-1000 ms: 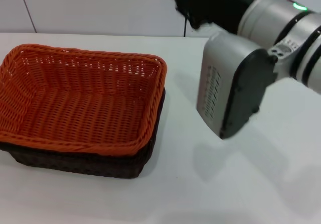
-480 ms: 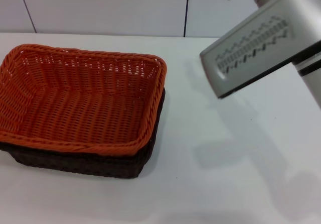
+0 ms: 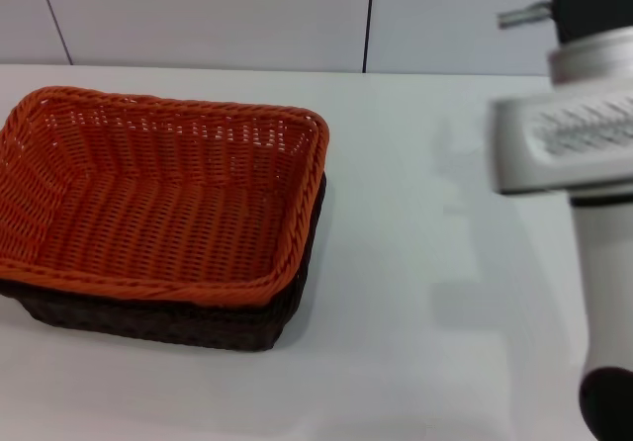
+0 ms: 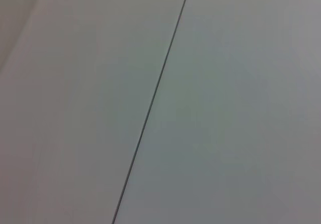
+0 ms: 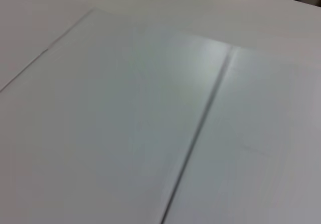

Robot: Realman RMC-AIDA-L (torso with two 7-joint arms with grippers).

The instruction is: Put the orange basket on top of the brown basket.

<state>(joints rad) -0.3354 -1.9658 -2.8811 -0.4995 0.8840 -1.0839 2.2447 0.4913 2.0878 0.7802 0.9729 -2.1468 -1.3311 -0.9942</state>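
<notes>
Head view first: the orange basket (image 3: 163, 189) is seen sitting inside the brown basket (image 3: 198, 324), so that only the dark lower wall and a bit of the near and right side of the brown one can be seen under the orange rim. Both baskets are placed on the left part of the white table (image 3: 396, 342), with their open sides up, and nothing is seen inside the orange one. The orange rim is stacked just above the brown rim, and the two are touching along the near edge. The right arm (image 3: 584, 154) is seen at the right edge of the view, well apart from the baskets, with a grey and white block held high over the table and a white tube going down below it. The right gripper is not shown in any view, so it cannot be told if it is open or closed. The left gripper is not seen either, and the left arm is out of the head view. Only a flat pale wall panel (image 4: 225, 108) with a thin dark seam (image 4: 150, 98) is shown in the left wrist view. Pale panels with a dark seam (image 5: 195, 133) are shown in the right wrist view too.
</notes>
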